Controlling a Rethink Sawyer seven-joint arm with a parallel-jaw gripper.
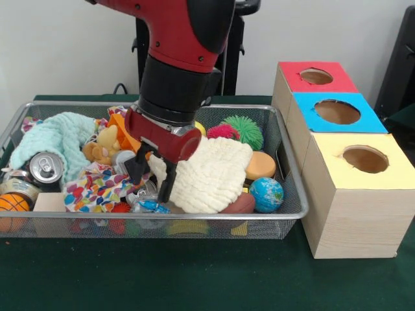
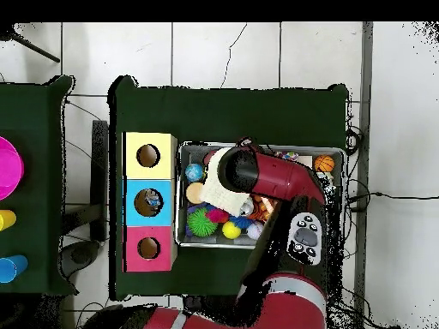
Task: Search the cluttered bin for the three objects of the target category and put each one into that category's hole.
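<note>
- Jaws (image 1: 150, 173) hang spread open inside the bin (image 1: 293, 208), just left of the cream cloth (image 1: 211, 172)
- A clear packet (image 1: 149, 206) lies just below them

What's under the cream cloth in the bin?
At the cream cloth's lower edge a brown ball and a blue-printed packet poke out. An orange disc sits beside it. Whatever lies beneath its middle is covered.

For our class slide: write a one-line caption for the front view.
Sawyer's gripper reaches into the cluttered wire bin beside three coloured boxes.
</note>
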